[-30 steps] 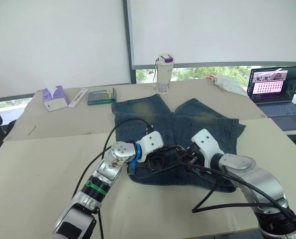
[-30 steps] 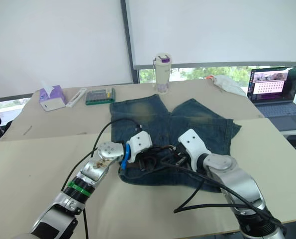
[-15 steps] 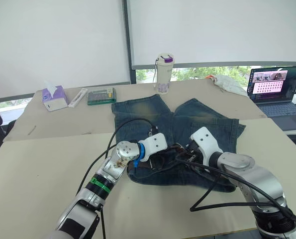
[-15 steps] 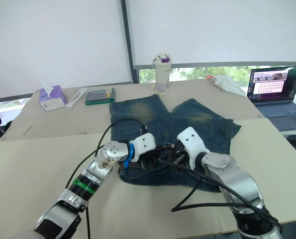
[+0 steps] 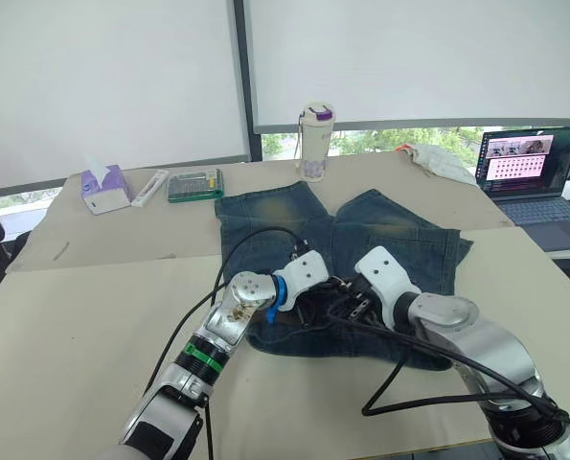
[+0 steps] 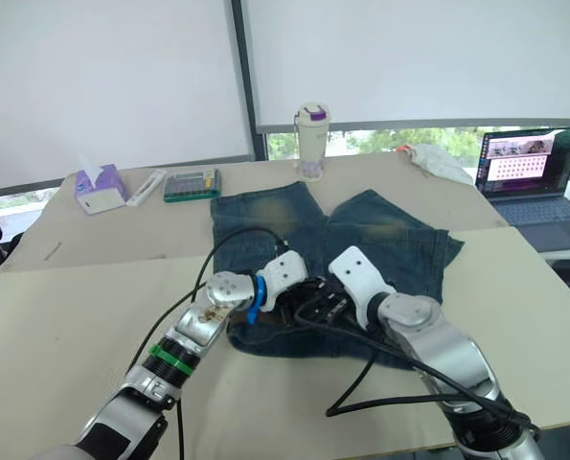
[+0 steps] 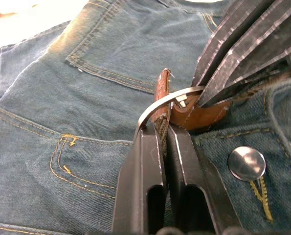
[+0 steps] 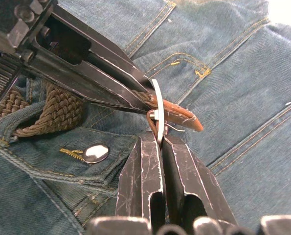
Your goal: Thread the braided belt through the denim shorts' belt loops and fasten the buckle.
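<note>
Since a second ago my two arms have drawn closer together over the waistband of the denim shorts (image 5: 399,230), which lie flat on the table (image 5: 74,316) as before. My left gripper (image 7: 162,128) is clamped on the braided belt's leather-tipped end at the buckle (image 7: 157,104), and my right gripper (image 8: 157,133) is pinched on the buckle's metal frame from the opposite side, fingers nearly touching the left ones. Both forearms angle inward, wrists bent down beside the shorts' silver button (image 7: 246,163).
</note>
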Motion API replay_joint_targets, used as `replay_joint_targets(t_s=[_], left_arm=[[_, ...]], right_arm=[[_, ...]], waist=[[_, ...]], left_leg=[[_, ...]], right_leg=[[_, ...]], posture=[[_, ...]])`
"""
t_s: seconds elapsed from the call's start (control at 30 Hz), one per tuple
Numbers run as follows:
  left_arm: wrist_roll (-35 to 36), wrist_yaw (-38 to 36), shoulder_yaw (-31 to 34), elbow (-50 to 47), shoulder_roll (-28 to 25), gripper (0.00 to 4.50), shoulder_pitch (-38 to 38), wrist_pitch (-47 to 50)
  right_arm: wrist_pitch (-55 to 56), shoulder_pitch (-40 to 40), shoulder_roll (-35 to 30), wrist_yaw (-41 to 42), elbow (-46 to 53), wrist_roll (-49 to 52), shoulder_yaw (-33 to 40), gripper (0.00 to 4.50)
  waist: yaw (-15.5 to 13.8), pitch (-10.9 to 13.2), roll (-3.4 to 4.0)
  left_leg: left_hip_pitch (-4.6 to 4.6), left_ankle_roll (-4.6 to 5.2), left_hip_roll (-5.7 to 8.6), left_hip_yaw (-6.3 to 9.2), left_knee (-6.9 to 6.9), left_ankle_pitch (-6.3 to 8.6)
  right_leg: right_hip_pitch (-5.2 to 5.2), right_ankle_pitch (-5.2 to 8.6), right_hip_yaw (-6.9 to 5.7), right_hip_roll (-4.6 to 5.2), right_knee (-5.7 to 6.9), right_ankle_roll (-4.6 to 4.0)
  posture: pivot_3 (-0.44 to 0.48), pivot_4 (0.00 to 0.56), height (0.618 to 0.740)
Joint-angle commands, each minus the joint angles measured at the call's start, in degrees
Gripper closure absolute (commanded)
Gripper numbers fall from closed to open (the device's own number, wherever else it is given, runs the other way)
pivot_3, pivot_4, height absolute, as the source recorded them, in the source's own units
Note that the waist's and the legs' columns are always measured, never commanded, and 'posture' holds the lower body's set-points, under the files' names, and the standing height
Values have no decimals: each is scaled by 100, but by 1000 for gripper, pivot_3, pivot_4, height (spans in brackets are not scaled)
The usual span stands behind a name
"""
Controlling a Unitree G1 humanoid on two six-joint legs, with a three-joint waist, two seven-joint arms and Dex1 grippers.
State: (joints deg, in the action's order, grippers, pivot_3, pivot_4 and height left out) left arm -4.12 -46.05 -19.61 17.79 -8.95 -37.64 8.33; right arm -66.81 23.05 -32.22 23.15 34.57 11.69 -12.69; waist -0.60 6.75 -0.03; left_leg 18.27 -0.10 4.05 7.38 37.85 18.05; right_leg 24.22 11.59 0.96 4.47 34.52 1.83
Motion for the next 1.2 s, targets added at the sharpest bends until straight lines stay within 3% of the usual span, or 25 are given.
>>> replay_joint_targets(t_s=[0.03, 0.17, 0.2, 0.37, 0.47, 0.6, 0.8, 1.17, 1.2], left_arm=[[206, 38, 21, -328, 248, 4500, -134, -332], [146, 38, -3, -276, 156, 4500, 61, -628], [190, 21, 33, -311, 151, 4500, 111, -594], [325, -14, 142, -402, 110, 4500, 211, -603], [345, 1, 161, -374, 105, 4500, 211, -621], [342, 6, 148, -345, 114, 4500, 234, -708], [392, 5, 185, -331, 138, 4500, 205, -786], [398, -50, 157, -314, 87, 4500, 144, -974], [390, -51, 150, -316, 75, 4500, 144, -1010]], right_arm=[[288, 78, 145, 166, 294, 125, -332, 4449], [861, -8, -92, 490, 386, 143, -222, 4449], [933, -120, -227, 638, 508, 225, -108, 3761], [845, -674, -780, 1327, 1005, 800, 716, 2108], [827, -769, -1017, 1579, 1107, 1093, 1191, 2108], [1242, -519, -1308, 1422, 750, 755, 1368, 2108], [2293, -318, -1744, 1313, -44, -224, 634, 2108], [3518, 398, -1724, 1823, -1007, -1080, -190, 2108], [3585, 447, -1711, 1875, -1062, -1123, -235, 2348]], waist=[[-1, 0, 0], [-3, 0, 0], [-5, 0, 0], [-30, 1, -2], [-11, 1, -2], [-12, 2, -3], [-31, 2, -4], [-21, 2, -4], [-17, 2, -3]], left_leg=[[0, 0, 0, 0, 0, 0], [0, -1, 1, 0, 0, 0], [0, -1, 0, 0, 0, 0], [3, 1, -1, 3, 2, 0], [-1, 9, 0, -2, 2, 5], [-3, 13, 0, -6, 1, 7], [-1, 4, 0, -27, 2, 2], [0, 3, -2, -32, 2, 1], [0, 3, -2, -32, 2, 1]], right_leg=[[0, 0, 0, 0, 0, 0], [1, 0, 1, 1, -1, 0], [1, 0, 0, 1, -1, 0], [-4, 0, -3, 6, -8, 1], [-12, 0, -3, 0, -10, 1], [-12, 0, -2, -1, -9, 2], [-10, 1, -3, 4, -12, 2], [-7, 1, -1, 3, -12, 2], [-7, 1, -1, 3, -12, 2]], posture=[[0, 150, 740], [0, 150, 740], [0, 150, 740], [0, 150, 740], [0, 150, 740], [0, 150, 740], [0, 150, 740], [0, 150, 740], [0, 150, 740]])
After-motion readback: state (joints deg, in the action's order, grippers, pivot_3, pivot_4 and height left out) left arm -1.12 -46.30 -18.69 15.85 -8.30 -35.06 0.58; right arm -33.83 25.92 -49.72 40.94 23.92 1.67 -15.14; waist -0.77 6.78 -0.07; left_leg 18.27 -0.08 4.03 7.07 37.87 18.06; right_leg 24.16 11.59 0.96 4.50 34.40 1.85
